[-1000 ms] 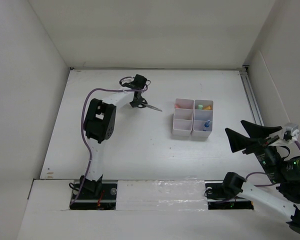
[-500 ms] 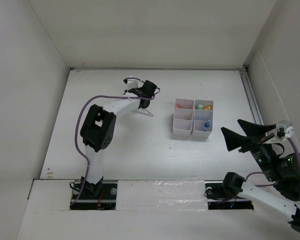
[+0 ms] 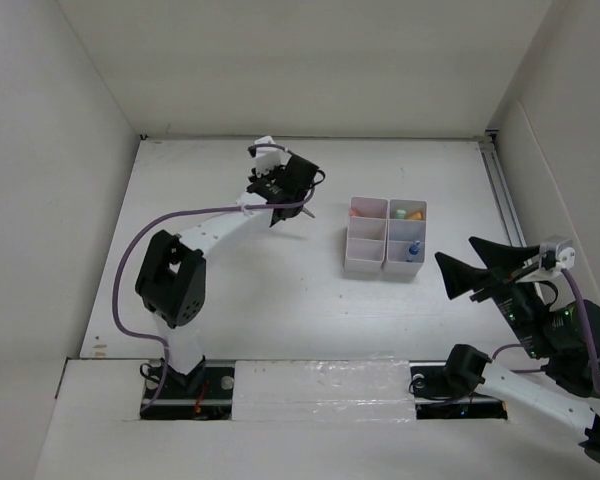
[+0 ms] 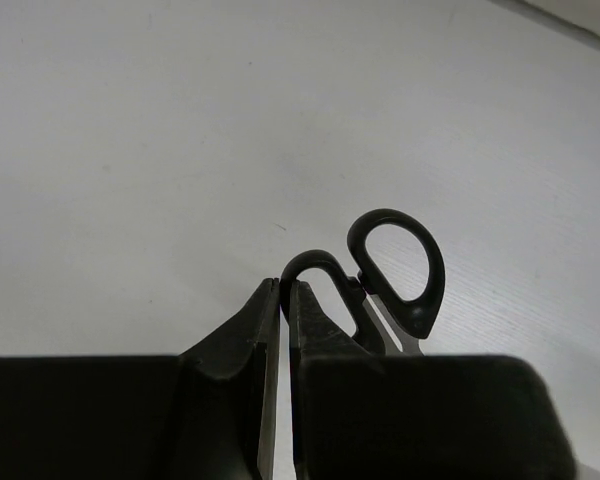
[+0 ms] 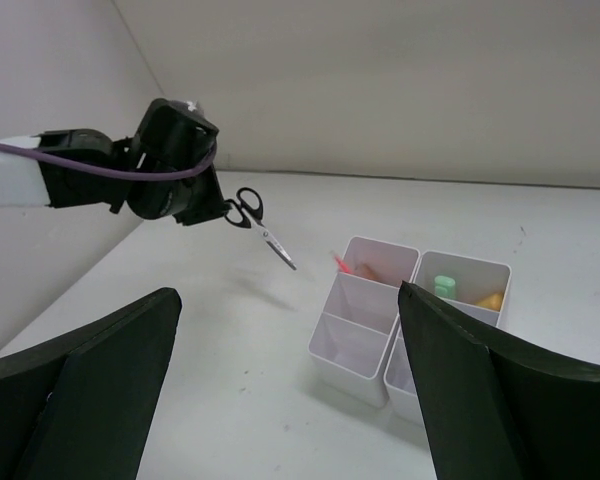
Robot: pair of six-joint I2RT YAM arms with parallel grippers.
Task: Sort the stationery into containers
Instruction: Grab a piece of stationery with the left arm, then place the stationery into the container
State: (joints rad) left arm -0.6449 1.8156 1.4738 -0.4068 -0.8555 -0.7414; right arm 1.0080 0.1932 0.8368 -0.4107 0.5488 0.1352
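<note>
My left gripper (image 3: 286,192) is shut on one handle loop of the black-handled scissors (image 3: 302,209) and holds them above the table, left of the white organiser (image 3: 386,240). In the left wrist view the fingers (image 4: 320,320) pinch the near loop and the other loop (image 4: 420,300) sticks out free. In the right wrist view the scissors (image 5: 263,228) hang blade-down toward the organiser (image 5: 352,300). Red pens (image 5: 342,264), a green highlighter (image 5: 442,285) and an orange one (image 5: 490,299) sit in its far compartments. My right gripper (image 3: 458,256) is open and empty, right of the organiser.
A blue-capped tube (image 3: 414,247) stands in a right-hand compartment. White walls close the table at the back and both sides. A rail (image 3: 504,200) runs along the right edge.
The left arm has lifted the scissors higher above the table, turning them. The right gripper has drifted a little left and forward, still open.
</note>
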